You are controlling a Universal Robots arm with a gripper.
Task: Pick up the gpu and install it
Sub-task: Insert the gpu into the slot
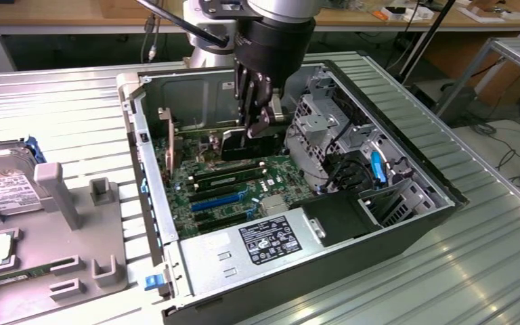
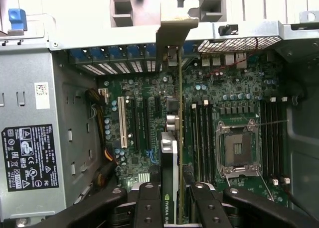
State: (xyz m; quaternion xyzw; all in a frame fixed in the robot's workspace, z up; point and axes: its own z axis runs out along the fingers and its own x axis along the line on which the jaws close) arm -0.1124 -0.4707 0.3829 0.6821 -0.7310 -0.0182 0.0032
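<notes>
Black metal PC case (image 1: 395,250) open, on its side on ribbed silver desk (image 1: 495,271), centre of exterior frame. Inside: one green motherboard (image 1: 242,203), one silver labelled power supply (image 1: 273,240), one empty CPU socket (image 2: 238,149). Black end effector (image 1: 262,127) clamped on the gpu (image 2: 170,158), thin green card with black cooler, on edge above the board. Long axis runs toward the rear slots (image 2: 124,67), silver bracket (image 2: 177,19) at that end. Seated? Hard to tell.

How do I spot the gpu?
Look inside the open computer case, above the green motherboard. The gpu is the thin card held on edge by the gripper. Unlike the empty slots below, it has a black cooler and silver end bracket.
</notes>
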